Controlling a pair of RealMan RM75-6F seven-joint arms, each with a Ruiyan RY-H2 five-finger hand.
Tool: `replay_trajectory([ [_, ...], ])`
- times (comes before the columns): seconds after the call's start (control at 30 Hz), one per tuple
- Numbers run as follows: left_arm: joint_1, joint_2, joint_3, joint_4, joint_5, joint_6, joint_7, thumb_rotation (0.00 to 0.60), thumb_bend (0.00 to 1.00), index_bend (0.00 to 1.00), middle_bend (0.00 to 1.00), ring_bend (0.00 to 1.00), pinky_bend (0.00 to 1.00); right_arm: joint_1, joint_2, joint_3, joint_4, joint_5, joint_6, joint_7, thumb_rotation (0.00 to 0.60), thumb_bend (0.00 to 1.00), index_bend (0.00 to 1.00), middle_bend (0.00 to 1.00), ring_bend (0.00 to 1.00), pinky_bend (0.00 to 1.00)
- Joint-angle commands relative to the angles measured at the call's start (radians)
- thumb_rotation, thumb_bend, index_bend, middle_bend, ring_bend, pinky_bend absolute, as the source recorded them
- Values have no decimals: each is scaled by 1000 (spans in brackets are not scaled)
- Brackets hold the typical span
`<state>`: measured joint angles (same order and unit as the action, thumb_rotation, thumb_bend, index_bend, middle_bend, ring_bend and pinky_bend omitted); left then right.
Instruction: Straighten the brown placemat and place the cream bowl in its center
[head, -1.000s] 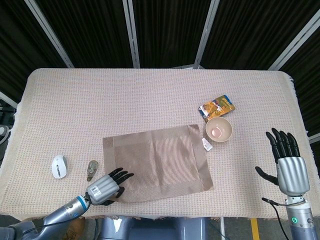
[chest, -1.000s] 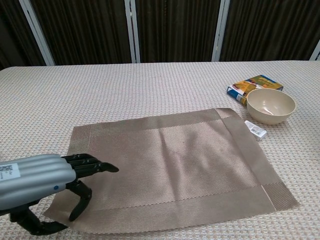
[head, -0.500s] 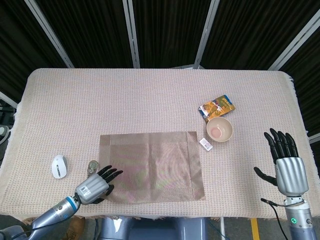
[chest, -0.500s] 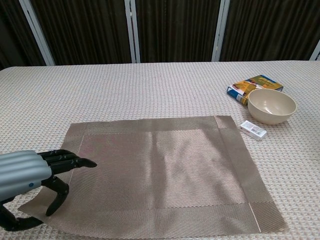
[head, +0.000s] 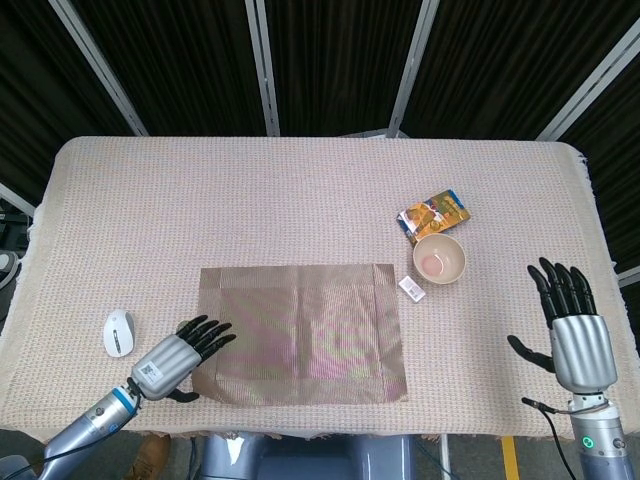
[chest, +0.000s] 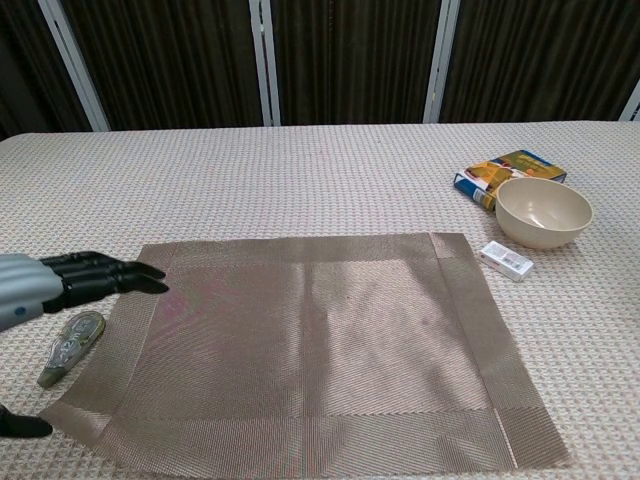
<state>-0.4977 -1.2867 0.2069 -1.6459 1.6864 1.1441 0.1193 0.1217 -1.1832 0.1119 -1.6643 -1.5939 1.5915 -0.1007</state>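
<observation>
The brown placemat (head: 303, 333) lay flat on the bench (head: 250, 200), its edges square to the bench edges, at the 6 o'clock side of the surface. The cream bowl (head: 438, 259) stood upright off the placemat, at 2 o'clock from it, apart from its corner. A small white packet (head: 411, 288) lay between the bowl and the placemat corner, and a colourful snack packet (head: 433, 215) lay just beside the bowl at 11 o'clock. The left hand (head: 178, 352) was at the placemat's 9 o'clock edge, fingers extended and spread, holding nothing; its fingertips (chest: 140, 275) reached over the border. A tape dispenser (chest: 70, 346) lay beside that edge, and a white mouse (head: 118, 332) lay at 9 o'clock from the hand. The right hand (head: 572, 325) was at 3 o'clock, well apart from the bowl, fingers spread, empty.
</observation>
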Motion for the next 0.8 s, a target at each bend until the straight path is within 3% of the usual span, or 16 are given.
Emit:
replay_trajectory([
  [0.03,52,60,-53,-55,-40,114,-4,600,0,0,0,0,0,4,1,-3,2,4,-13,-3,600,0,0,0,0,0],
  [0.23,163,130,-174,-130,-206,312,113,600,0,0,0,0,0,42,-2,-9,31,29,-106,-3,600,0,0,0,0,0],
  [0.4,217,155,-221,-151,-271,390,130,600,0,0,0,0,0,111,-2,-8,48,65,-246,-24,600,0,0,0,0,0],
  [0.63,246,158,-243,-118,-299,400,127,600,0,0,0,0,0,246,-42,31,89,150,-455,-120,600,0,0,0,0,0],
  [0.8,250,163,-262,-98,-312,387,117,600,0,0,0,0,0,364,-126,83,163,266,-608,-203,600,0,22,0,0,0],
])
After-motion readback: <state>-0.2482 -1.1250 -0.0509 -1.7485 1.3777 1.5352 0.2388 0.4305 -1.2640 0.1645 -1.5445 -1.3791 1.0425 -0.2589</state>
